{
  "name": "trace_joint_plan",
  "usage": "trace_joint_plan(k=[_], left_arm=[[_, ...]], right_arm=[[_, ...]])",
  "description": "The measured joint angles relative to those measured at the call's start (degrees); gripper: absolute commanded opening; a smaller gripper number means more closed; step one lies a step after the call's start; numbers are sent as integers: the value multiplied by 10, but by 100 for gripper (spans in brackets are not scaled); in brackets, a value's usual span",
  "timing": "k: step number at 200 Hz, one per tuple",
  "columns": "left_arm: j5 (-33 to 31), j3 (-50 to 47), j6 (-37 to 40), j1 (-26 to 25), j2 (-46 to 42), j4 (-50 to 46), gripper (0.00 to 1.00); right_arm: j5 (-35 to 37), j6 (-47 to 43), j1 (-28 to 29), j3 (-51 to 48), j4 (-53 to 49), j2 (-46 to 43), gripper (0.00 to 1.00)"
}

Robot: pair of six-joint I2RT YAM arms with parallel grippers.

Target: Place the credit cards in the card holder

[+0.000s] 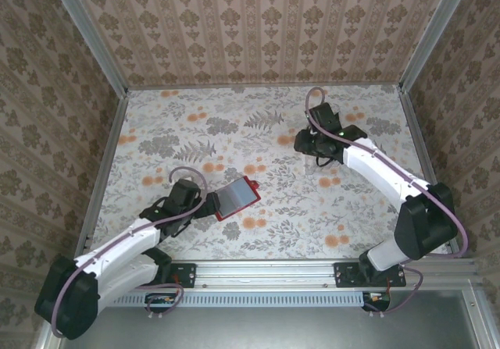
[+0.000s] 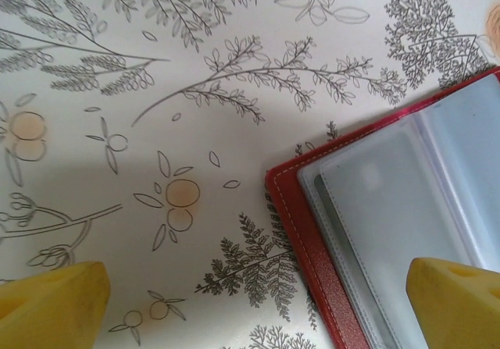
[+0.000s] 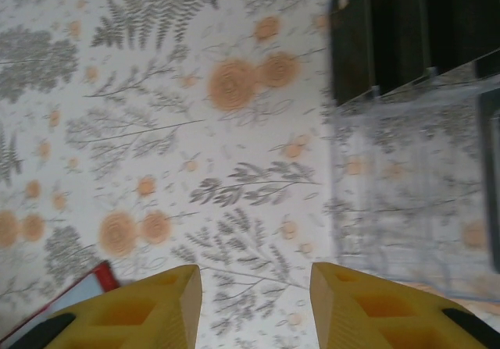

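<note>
Tabletop (image 1: pixel 234 122) was covered in a pale floral print, with grey ferns and orange blossoms, lying flat. Three walls enclosed it: back wall (image 1: pixel 266 29), left wall (image 1: pixel 39 130) and right wall (image 1: pixel 469 115), all in beige damask-striped wallpaper. Aluminium posts (image 1: pixel 86 33) stood at the rear corners. An aluminium rail (image 1: pixel 266 269) ran along the near edge; a plain grey surface (image 1: pixel 273 329) lay below it. Lighting was even and the shadows soft.
</note>
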Motion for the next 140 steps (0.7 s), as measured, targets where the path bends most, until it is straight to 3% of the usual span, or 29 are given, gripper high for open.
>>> trace_joint_plan(k=[44,140], left_arm=[[4,0,-13,-9,56,55,100],[1,19,-13,-9,77,63,100]], right_arm=[[39,-34,-19,71,-26,80,41],[100,-92,-63,240,-66,271,37]])
